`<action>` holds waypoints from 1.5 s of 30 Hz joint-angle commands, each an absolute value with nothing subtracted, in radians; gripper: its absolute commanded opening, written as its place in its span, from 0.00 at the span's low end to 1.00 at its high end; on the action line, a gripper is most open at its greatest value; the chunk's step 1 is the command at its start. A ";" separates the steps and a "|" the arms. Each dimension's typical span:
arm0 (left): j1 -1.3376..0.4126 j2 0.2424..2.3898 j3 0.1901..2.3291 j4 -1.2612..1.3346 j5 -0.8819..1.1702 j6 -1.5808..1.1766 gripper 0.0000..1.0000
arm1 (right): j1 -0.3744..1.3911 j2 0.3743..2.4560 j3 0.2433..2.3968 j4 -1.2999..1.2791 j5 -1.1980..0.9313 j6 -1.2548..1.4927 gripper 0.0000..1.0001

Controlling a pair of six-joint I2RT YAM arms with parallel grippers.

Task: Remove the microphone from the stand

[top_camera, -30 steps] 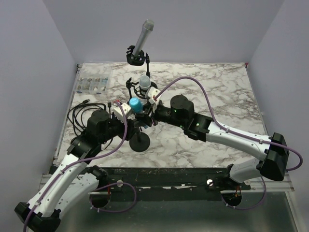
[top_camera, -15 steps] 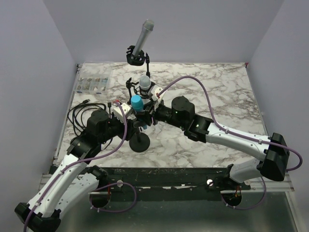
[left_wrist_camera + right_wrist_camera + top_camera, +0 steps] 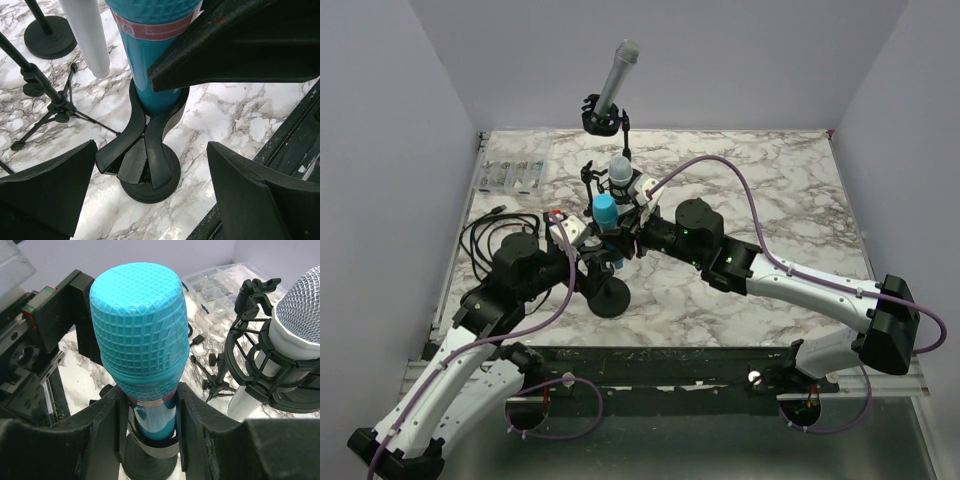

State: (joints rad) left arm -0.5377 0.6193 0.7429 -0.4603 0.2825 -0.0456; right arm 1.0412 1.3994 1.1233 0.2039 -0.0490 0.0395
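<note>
The blue microphone (image 3: 140,330) stands upright with its lower end in the black clip (image 3: 150,131) of a short stand with a round base (image 3: 150,175). My right gripper (image 3: 152,425) is shut on the microphone's shiny body just under the mesh head, one finger (image 3: 102,430) on each side. In the top view the microphone (image 3: 605,211) sits between both wrists, with the right gripper (image 3: 623,232) on it. My left gripper (image 3: 150,195) is open, its fingers (image 3: 47,192) wide apart on either side of the stand's clip and touching nothing. From above, the left gripper (image 3: 586,256) hangs just left of the stand (image 3: 608,297).
A white microphone (image 3: 295,315) in a shock mount on a tripod (image 3: 50,102) stands close behind. A grey microphone (image 3: 617,72) on a tall stand is at the back. Black cables (image 3: 490,235) and a clear parts box (image 3: 515,172) lie at left. The table's front edge (image 3: 295,145) is near.
My left gripper has opened and let go of the stand, and its arm has barely moved. The right gripper keeps its hold on the blue microphone.
</note>
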 commanded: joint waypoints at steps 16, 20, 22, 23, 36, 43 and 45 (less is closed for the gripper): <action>-0.538 0.758 0.779 -0.523 0.232 -0.030 0.14 | 1.046 1.355 1.125 0.264 -0.064 0.043 0.01; -0.538 0.762 0.773 -0.527 0.207 -0.033 0.00 | 1.045 1.357 1.143 0.261 -0.066 0.043 0.01; -0.538 0.747 0.766 -0.516 0.215 -0.034 0.00 | 1.045 1.356 1.154 0.262 -0.064 0.046 0.01; -0.538 0.740 0.765 -0.514 0.209 -0.033 0.00 | 1.046 1.356 1.159 0.263 -0.064 0.045 0.01; -0.538 0.730 0.763 -0.509 0.201 -0.028 0.00 | 1.045 1.296 1.266 0.284 0.253 0.055 0.01; -0.538 0.732 0.774 -0.522 0.197 -0.039 0.41 | 1.045 1.224 1.263 0.249 0.409 0.021 0.01; -0.538 0.722 0.772 -0.521 0.198 -0.043 0.57 | 1.046 1.193 1.236 0.242 0.441 0.010 0.01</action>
